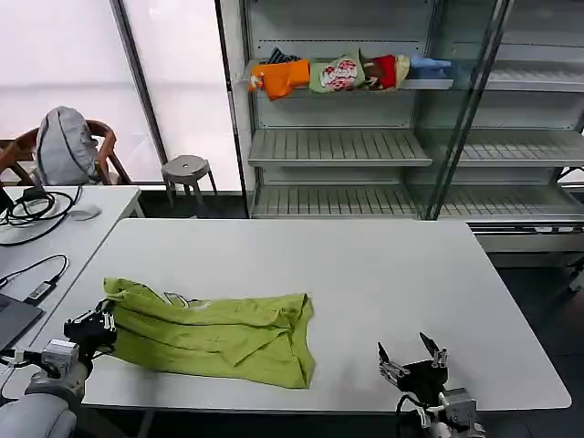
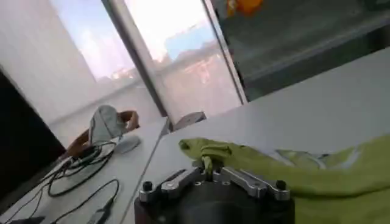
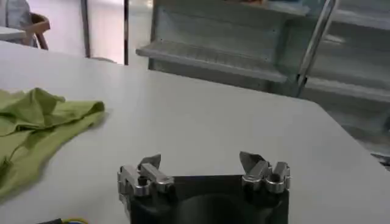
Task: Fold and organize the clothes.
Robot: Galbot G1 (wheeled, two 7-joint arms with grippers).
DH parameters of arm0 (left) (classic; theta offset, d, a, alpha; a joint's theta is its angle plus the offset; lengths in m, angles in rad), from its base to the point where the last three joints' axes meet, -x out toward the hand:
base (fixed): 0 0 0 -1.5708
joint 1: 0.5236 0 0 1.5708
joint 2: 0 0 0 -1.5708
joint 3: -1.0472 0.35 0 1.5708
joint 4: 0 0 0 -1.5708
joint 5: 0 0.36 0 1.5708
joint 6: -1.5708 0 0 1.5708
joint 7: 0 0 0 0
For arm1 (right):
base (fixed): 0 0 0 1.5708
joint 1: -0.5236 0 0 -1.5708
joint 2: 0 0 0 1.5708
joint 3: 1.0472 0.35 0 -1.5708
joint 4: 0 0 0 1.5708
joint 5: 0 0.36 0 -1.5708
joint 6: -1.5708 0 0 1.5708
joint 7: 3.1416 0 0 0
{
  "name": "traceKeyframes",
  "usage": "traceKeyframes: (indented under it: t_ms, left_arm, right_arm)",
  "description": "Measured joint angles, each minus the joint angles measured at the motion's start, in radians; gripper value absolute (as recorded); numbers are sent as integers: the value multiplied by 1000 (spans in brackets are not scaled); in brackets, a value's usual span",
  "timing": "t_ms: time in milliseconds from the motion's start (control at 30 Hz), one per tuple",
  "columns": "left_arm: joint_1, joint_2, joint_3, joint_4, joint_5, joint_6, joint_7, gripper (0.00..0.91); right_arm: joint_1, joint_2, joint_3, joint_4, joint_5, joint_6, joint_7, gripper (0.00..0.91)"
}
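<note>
We count one crumpled lime-green cotton T-shirt (image 1: pixel 214 336) on the white table (image 1: pixel 383 274), print hidden, left gripper (image 1: pixel 102 321) pinching its far-left edge, right gripper (image 1: pixel 412 356) spread wide, empty, arms cut off

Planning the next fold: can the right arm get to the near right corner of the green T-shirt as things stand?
Probably yes. The right gripper is open above bare table, and nothing lies between it and the T-shirt. The left gripper is shut on the shirt's far-left edge.
</note>
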Motion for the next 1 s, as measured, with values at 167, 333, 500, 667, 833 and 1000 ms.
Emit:
traceKeyframes:
  t_ms: [167, 333, 500, 667, 833, 1000]
  left_arm:
    - [1, -39, 78, -91, 45, 4, 18, 10]
    - [-25, -88, 208, -134, 96, 3, 24, 10]
    - [-53, -135, 335, -143, 142, -11, 24, 10]
    - [-83, -174, 440, -129, 162, -15, 7, 20]
    - [-111, -209, 527, -108, 160, -10, -24, 10]
    - [-147, -223, 578, -81, 149, 4, -58, 20]
  right_arm:
    - [-11, 6, 6, 6, -8, -2, 1, 907]
    - [-25, 12, 18, 10, -18, -2, 1, 907]
    - [-42, 22, 34, 15, -25, -2, 1, 907]
    - [-52, 28, 45, 18, -30, -2, 3, 907]
    - [-58, 31, 53, 24, -31, -3, 3, 907]
    - [-60, 31, 55, 24, -34, -3, 4, 907]
